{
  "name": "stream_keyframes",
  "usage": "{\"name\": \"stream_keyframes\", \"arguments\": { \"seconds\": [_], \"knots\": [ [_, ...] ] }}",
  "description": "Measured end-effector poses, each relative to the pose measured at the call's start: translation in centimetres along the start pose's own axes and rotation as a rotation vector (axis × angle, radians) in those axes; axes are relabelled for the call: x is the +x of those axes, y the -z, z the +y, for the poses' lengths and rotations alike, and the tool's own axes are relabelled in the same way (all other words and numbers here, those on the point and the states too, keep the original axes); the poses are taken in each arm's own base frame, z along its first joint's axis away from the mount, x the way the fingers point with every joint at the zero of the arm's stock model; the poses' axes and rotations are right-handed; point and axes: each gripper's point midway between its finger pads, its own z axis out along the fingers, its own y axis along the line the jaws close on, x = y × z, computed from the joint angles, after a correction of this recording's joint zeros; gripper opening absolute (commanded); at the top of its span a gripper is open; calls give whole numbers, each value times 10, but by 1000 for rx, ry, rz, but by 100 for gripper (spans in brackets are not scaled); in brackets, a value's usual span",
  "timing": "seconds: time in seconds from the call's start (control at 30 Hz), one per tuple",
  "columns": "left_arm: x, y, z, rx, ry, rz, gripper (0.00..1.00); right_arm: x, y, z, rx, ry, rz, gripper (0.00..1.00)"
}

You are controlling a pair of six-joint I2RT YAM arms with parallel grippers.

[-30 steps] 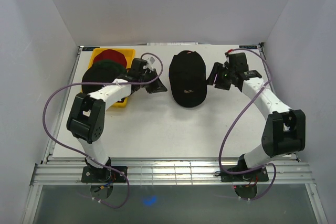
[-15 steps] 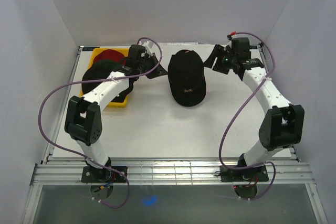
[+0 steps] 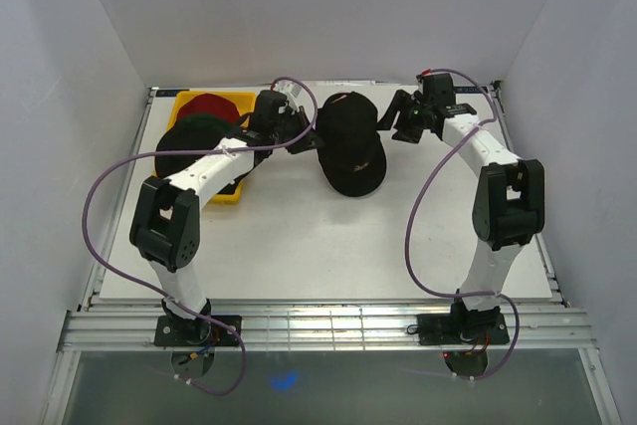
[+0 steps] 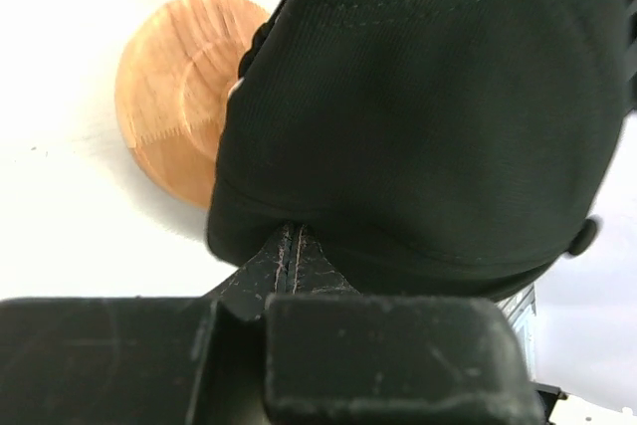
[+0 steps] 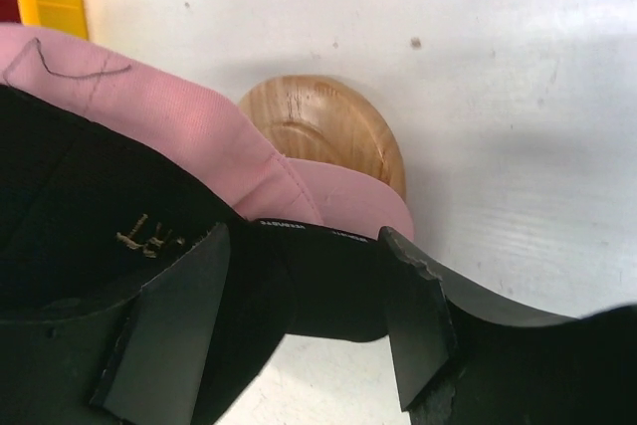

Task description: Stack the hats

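your left end effector (image 4: 289,251) pinches the edge of the black cap (image 3: 350,151), which sits over the wooden stand (image 5: 323,126) far back on the table (image 3: 299,246), while your right end effector (image 5: 304,316) is spread astride its rear.

I see a black hat (image 3: 350,151) with a tiny pale logo (image 5: 139,239). Under it show pink cloth (image 5: 179,126) and a tan wood stand (image 5: 328,126). The tray (image 3: 187,103) is yellow.
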Motion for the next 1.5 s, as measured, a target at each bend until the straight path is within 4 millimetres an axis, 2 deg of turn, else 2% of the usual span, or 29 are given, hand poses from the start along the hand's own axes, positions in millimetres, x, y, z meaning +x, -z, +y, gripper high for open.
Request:
{"name": "stream_keyframes", "arguments": {
  "seconds": [0.2, 0.33, 0.43, 0.53, 0.63, 0.83, 0.93, 1.03, 1.13, 1.3, 1.4, 1.5],
  "knots": [
    [16, -3, 12, -47, 24, 8, 0, -32, -18, 17, -45, 36, -24, 69],
    [33, -7, 9, -75, 24, 13, 2, -46, -35, 31, -95, 67, -18, 70],
    [41, -6, 2, -91, 8, 6, 13, -53, -48, 41, -140, 92, -2, 70],
    [38, 6, -4, -125, -13, -27, 30, -56, -59, 50, -167, 125, 11, 72],
    [15, 35, -8, -186, -26, -112, 44, -58, -60, 53, -178, 145, 16, 74],
    [-66, 94, -28, -222, -17, -347, 52, -65, -48, 68, -235, 185, 18, 77],
    [-91, 104, -17, -243, 0, -402, 52, -66, -46, 72, -255, 198, 17, 77],
    [-109, 95, 1, -259, 5, -390, 50, -65, -46, 70, -255, 207, 18, 77],
    [-125, 64, 15, -241, -36, -351, 51, -64, -46, 67, -252, 213, 22, 77],
    [-101, 20, 30, -193, -113, -227, 49, -56, -49, 60, -234, 213, 42, 76],
    [-96, 11, 29, -155, -149, -200, 49, -53, -50, 57, -228, 219, 49, 76],
    [-101, 10, 21, -120, -182, -215, 49, -52, -51, 56, -224, 223, 50, 75]
  ]
}}
